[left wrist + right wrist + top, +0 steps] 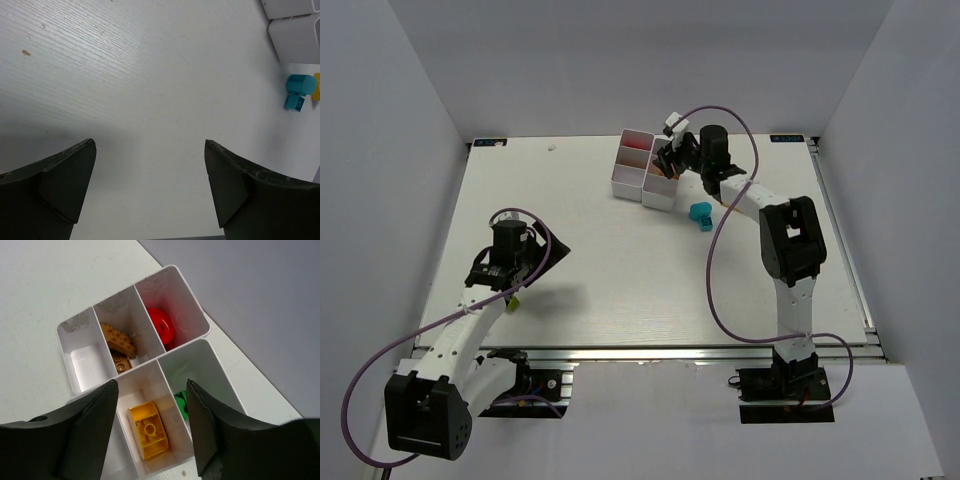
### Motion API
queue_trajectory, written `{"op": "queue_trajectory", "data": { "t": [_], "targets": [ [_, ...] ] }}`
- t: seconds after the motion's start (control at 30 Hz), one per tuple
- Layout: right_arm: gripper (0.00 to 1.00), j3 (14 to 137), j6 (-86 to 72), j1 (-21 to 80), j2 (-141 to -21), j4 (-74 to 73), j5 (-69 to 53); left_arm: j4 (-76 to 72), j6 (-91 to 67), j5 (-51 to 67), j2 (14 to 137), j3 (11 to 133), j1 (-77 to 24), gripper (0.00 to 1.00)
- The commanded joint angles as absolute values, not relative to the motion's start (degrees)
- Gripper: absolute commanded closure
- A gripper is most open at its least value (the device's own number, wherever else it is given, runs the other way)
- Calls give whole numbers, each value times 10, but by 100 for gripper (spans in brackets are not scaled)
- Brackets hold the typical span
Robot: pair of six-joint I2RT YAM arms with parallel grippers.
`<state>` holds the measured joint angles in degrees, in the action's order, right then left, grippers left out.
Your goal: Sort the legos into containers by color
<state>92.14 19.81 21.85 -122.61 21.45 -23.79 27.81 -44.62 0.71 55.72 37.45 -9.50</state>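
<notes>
A white, wood-grained worktop [620, 280] spreads under the left tool [150, 145], with a soft shadow [45, 135] beneath it. A plain pale grey back wall [640, 60] rises beyond the right tool [152, 385], and matching side walls [380, 150] stand outside either tool. The light is even.

Green lego [181, 405] half hidden behind a finger of the right claw [152, 390]. Yellow lego [317, 86] and containers [295, 30] clipped by the left wrist view's right edge. From above, right claw covers part of the containers.
</notes>
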Motion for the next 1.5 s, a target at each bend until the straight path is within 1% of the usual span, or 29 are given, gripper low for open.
{"op": "queue_trajectory", "data": {
  "t": [0.0, 0.03, 0.07, 0.1, 0.17, 0.2, 0.23, 0.27, 0.3, 0.33, 0.37, 0.4, 0.5, 0.57, 0.77, 0.97, 1.13, 1.17, 1.23, 1.27, 1.37, 1.4, 1.47],
  "targets": [
    [38, 932, 193, 208, -1166, 198, -237, 272, -447, 15, 549, 388, -93, 2],
    [43, 946, 191, 204, -1160, 168, -236, 273, -446, 14, 549, 388, -92, 2],
    [48, 960, 183, 191, -1156, 107, -233, 278, -446, 13, 548, 391, -93, 2],
    [58, 976, 177, 181, -1144, 79, -249, 277, -446, 11, 544, 391, -93, 2],
    [60, 976, 189, 150, -1128, -1, -283, 267, -447, 13, 539, 386, -93, 2],
    [59, 977, 232, 141, -1115, -45, -289, 263, -450, 16, 535, 380, -93, 2],
    [56, 989, 265, 125, -1112, -89, -296, 258, -451, 22, 534, 377, -93, 4],
    [45, 998, 298, 115, -1112, -138, -309, 246, -453, 26, 535, 373, -92, 4],
    [39, 1008, 346, 106, -1115, -230, -311, 237, -456, 32, 536, 367, -93, 5],
    [33, 1031, 365, 99, -1119, -271, -309, 229, -458, 38, 538, 363, -93, 6],
    [24, 1047, 387, 84, -1126, -314, -298, 214, -461, 49, 540, 360, -92, 6],
    [22, 1064, 427, 78, -1144, -392, -287, 206, -463, 54, 547, 358, -92, 6],
    [16, 1113, 481, 55, -1171, -490, -264, 186, -464, 70, 561, 359, -93, 6],
    [13, 1131, 535, 46, -1180, -518, -242, 178, -462, 82, 577, 366, -93, 6],
    [13, 1139, 618, 43, -1220, -557, -206, 170, -460, 92, 594, 380, -93, 6],
    [14, 1139, 632, 42, -1264, -556, -178, 170, -470, 93, 574, 367, -93, 6],
    [14, 1129, 616, 42, -1277, -536, -178, 177, -476, 84, 552, 353, -93, 6],
    [16, 1127, 616, 42, -1282, -534, -155, 177, -476, 84, 551, 353, -93, 6],
    [16, 1125, 613, 42, -1287, -528, -155, 176, -477, 86, 554, 354, -92, 6],
    [20, 1125, 612, 42, -1290, -527, -154, 177, -476, 87, 555, 356, -93, 6],
    [20, 1122, 611, 42, -1293, -525, -154, 179, -474, 85, 559, 362, -93, 6],
    [28, 1121, 611, 42, -1294, -525, -154, 180, -472, 85, 560, 363, -93, 6],
    [32, 1118, 615, 42, -1296, -525, -152, 180, -471, 86, 562, 365, -93, 6]
  ]
}}
